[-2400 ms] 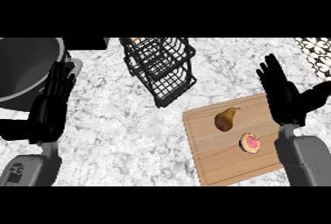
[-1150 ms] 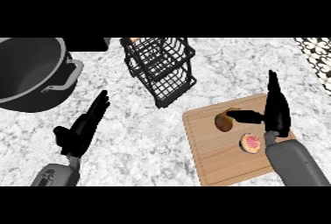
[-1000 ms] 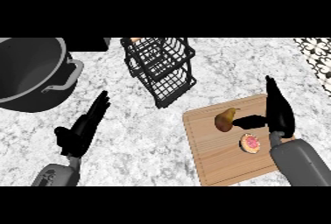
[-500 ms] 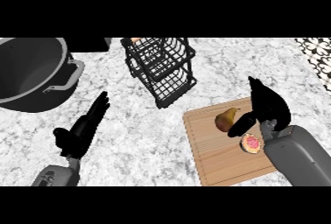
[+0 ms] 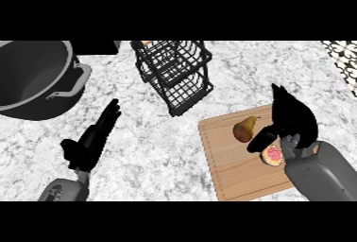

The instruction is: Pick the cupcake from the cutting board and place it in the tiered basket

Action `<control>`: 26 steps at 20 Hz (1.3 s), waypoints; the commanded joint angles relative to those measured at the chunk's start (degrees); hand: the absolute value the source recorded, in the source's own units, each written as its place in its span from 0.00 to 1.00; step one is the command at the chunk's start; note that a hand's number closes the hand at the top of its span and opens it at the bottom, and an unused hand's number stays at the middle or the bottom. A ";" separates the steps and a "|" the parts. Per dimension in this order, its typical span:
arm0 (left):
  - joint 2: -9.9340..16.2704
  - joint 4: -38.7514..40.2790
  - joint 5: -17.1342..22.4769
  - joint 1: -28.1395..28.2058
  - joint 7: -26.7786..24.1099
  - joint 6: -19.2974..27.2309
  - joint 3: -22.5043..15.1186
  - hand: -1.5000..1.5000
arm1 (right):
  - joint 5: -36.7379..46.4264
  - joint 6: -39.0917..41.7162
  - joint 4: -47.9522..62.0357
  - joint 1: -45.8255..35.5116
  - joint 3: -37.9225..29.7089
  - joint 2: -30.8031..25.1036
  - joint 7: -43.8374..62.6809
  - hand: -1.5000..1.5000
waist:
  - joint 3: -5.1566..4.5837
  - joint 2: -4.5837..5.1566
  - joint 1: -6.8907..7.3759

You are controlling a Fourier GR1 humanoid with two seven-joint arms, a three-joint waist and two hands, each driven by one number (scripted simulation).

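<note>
A cupcake [image 5: 271,155] with pink top lies on the wooden cutting board [image 5: 230,172] at the right, partly hidden under my right hand [image 5: 291,117]. That hand hovers over it, fingers relaxed, its thumb reaching down between the cupcake and a brown pear [image 5: 243,129] beside it. The black wire tiered basket [image 5: 174,74] stands at the back centre. My left hand [image 5: 93,138] rests open at the lower left, fingers straight and pointing away.
A large dark grey pot [image 5: 35,78] with a side handle sits at the back left. The counter is speckled grey marble. A patterned object [image 5: 343,53] shows at the far right edge.
My right hand has moved left and down over the board, from above its right edge to right over the cupcake. The left hand has stayed still in the last second.
</note>
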 commanded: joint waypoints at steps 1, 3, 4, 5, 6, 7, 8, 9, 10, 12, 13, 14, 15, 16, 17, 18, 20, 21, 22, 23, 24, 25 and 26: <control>0.29 -1.03 -0.71 1.11 -0.79 -0.21 -0.44 0.50 | 2.19 4.95 1.99 1.51 0.19 2.00 14.56 0.00 | 0.03 0.09 0.35; 0.93 0.26 -0.35 0.71 -0.55 -0.86 0.33 0.50 | 0.36 7.39 1.28 2.28 -2.35 0.27 14.57 0.00 | 0.05 0.11 -0.12; 0.35 -0.20 -0.15 -0.08 0.65 -0.44 0.30 0.50 | 2.88 5.95 3.51 1.58 -1.41 4.31 14.57 0.00 | 0.04 0.20 0.44; 0.47 -2.34 -0.62 1.17 1.02 -0.22 -0.40 0.50 | 3.13 4.76 0.37 5.85 -0.46 4.07 14.57 0.00 | 0.12 0.01 0.15; -0.96 0.89 -0.91 -0.88 -0.47 0.29 0.01 0.50 | 3.62 3.50 2.10 4.88 -1.48 4.87 14.58 0.00 | 0.11 0.37 0.14; -0.12 -0.37 -0.36 -0.26 0.43 -0.22 0.43 0.50 | 4.84 4.88 2.31 4.40 -1.92 7.19 14.58 0.00 | 0.08 0.24 0.39; 0.70 -1.68 0.41 -0.02 1.29 -0.91 1.13 0.50 | 5.09 2.35 -0.66 9.02 -0.99 5.88 13.75 0.00 | 0.17 0.22 0.25; 2.29 -0.53 1.36 -0.61 1.30 -2.97 2.27 0.50 | 4.39 4.87 0.34 6.76 -2.46 5.83 14.03 0.00 | 0.15 0.35 0.53; 0.38 -0.01 -0.28 -0.44 0.07 -1.23 1.10 0.50 | 5.85 3.26 1.17 6.76 -3.20 6.31 12.83 0.00 | 0.17 0.43 0.63; -0.97 0.80 -0.12 -2.37 0.89 -1.00 1.06 0.50 | 8.40 1.96 4.03 8.03 -2.82 7.56 10.03 0.00 | 0.18 0.54 0.72; 0.58 -3.43 -0.95 2.05 1.22 -1.02 -0.04 0.50 | 9.84 1.85 1.24 10.13 -2.32 8.04 12.51 0.00 | 0.19 0.25 0.94; -0.23 0.98 -0.92 -0.48 -0.90 -1.44 0.86 0.50 | 9.25 2.10 3.51 11.26 -4.04 6.72 8.98 0.00 | 0.17 0.51 0.47; 0.27 -2.77 -0.06 0.51 1.79 -1.76 0.66 0.50 | 8.11 3.95 -0.77 12.64 -6.32 4.71 9.09 0.00 | 0.19 0.26 0.37; -1.29 -0.24 -1.03 0.91 0.11 -0.40 0.29 0.50 | 9.09 4.60 -0.25 11.44 -5.20 7.93 12.62 0.00 | 0.14 0.35 0.46; -0.29 -1.61 -0.75 0.43 0.56 -1.06 0.86 0.50 | 10.61 2.62 0.60 13.86 -5.00 8.07 10.57 0.00 | 0.17 0.37 0.55; -0.45 -0.67 -0.73 -0.71 0.68 -1.77 0.71 0.50 | 12.03 1.72 3.67 12.28 -5.03 9.94 10.09 0.00 | 0.18 0.52 0.83; -0.64 -1.17 -1.03 1.33 -0.34 -1.76 0.53 0.50 | 12.33 2.35 3.41 12.84 -6.77 10.48 9.41 0.00 | 0.18 0.49 0.95; 2.43 -3.60 -0.06 1.26 1.40 -3.39 2.17 0.50 | 13.51 1.95 2.77 13.82 -6.39 11.29 9.48 0.00 | 0.20 0.40 1.07; -1.67 -2.56 -1.62 -1.48 3.61 -0.33 0.06 0.50 | 12.49 1.84 3.88 15.12 -8.64 9.76 5.58 0.00 | 0.22 0.49 0.65; 0.29 -4.41 -0.42 1.83 2.13 -2.07 1.22 0.50 | 12.86 4.27 -2.04 18.45 -6.99 10.31 8.56 0.00 | 0.19 0.29 0.58; -0.70 -1.91 -0.30 -0.57 2.70 -1.82 1.65 0.50 | 15.37 0.44 1.26 20.13 -6.05 11.66 5.76 0.00 | 0.20 0.46 0.51; -1.10 -2.54 -3.39 3.55 -1.61 -0.96 -0.57 0.50 | 13.61 6.02 -1.16 17.64 -8.08 10.43 7.68 0.00 | 0.17 0.40 0.78; -1.37 -3.49 -1.43 1.63 1.65 -1.46 0.83 0.50 | 13.82 1.84 0.75 21.02 -9.49 9.87 1.55 0.00 | 0.22 0.47 0.73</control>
